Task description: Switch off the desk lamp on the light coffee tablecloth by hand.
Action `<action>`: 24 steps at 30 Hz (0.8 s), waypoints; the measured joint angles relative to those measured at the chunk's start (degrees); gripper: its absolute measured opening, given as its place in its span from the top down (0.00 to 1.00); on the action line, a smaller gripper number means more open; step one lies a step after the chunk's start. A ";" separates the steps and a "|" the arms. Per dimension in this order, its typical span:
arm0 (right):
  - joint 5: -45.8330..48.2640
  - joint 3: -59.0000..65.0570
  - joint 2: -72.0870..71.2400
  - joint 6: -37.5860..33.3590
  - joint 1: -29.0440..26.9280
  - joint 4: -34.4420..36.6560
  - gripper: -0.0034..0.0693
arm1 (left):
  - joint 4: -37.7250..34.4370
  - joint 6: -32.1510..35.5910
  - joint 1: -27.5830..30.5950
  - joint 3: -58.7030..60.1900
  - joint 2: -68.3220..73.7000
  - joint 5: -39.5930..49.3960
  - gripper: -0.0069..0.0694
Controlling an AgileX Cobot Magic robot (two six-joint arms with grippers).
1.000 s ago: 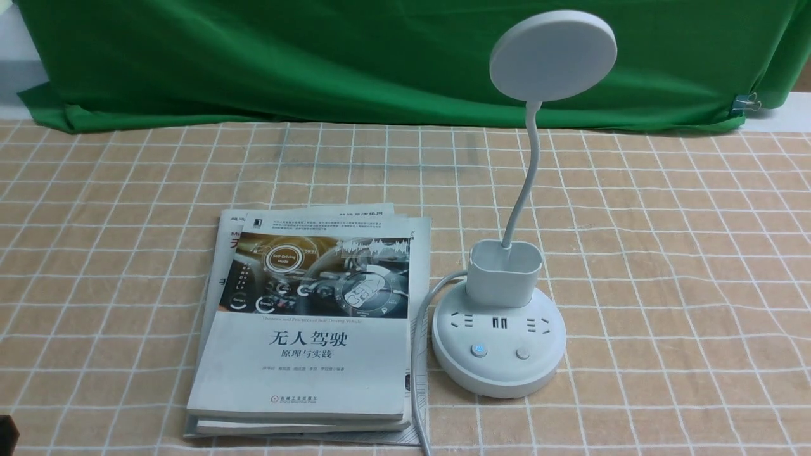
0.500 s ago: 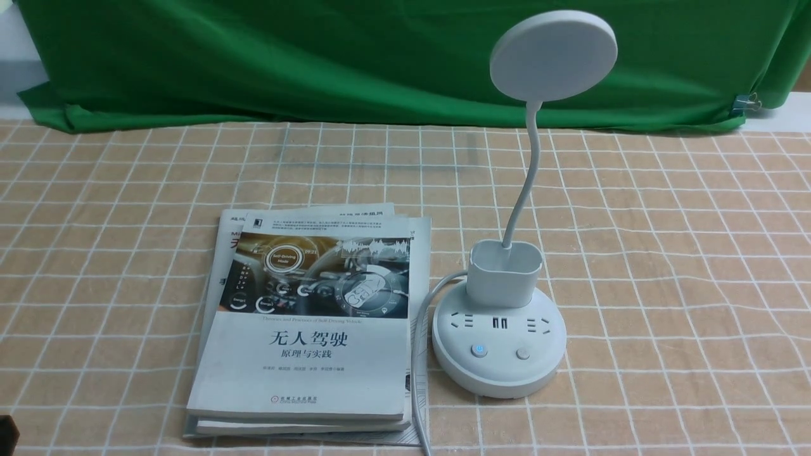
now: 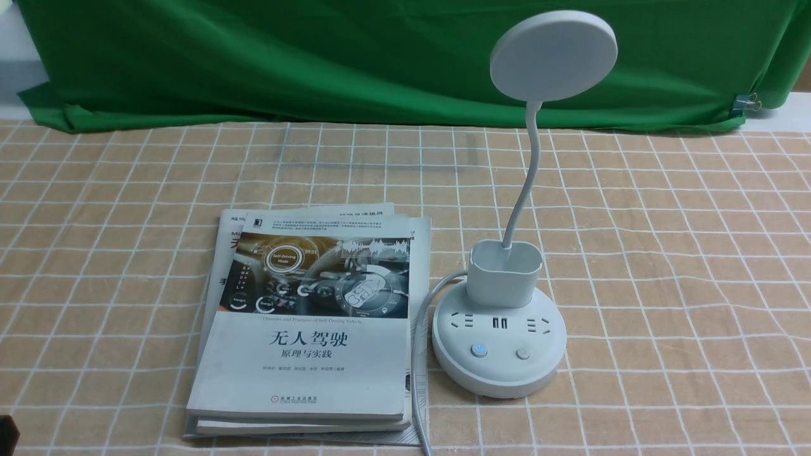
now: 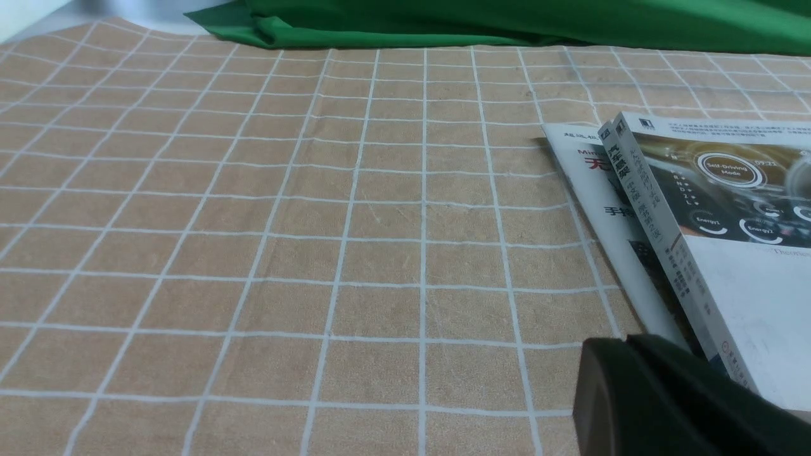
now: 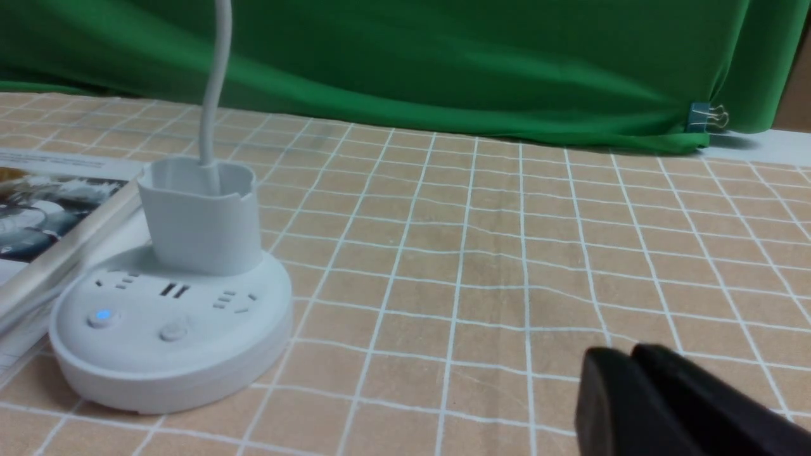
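Observation:
The white desk lamp (image 3: 500, 342) stands on the light coffee tablecloth (image 3: 665, 253), right of centre, its disc head (image 3: 553, 56) raised on a bent neck above the pen cup (image 3: 504, 272). Its round base has two buttons: the left one (image 3: 479, 349) glows blue, the right one (image 3: 523, 353) is unlit. The lamp base also shows in the right wrist view (image 5: 165, 329). My right gripper (image 5: 624, 361) is shut and empty, low over the cloth well to the lamp's right. My left gripper (image 4: 624, 345) is shut and empty, beside the books' near left corner. Only a dark bit of the left arm (image 3: 6, 434) shows in the front view.
A stack of books (image 3: 310, 323) lies just left of the lamp, also seen in the left wrist view (image 4: 709, 234). The lamp's white cord (image 3: 418, 354) runs between books and base toward the front edge. A green backdrop cloth (image 3: 317, 57) hangs along the back.

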 joint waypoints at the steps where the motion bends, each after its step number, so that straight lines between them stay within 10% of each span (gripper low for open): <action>1: 0.00 0.00 0.00 0.00 0.00 0.00 0.89 | 0.00 0.00 0.00 0.00 0.00 0.00 0.90; 24: -0.05 0.00 0.00 0.00 0.00 0.00 0.80 | 0.00 0.00 0.00 0.00 0.00 0.00 0.90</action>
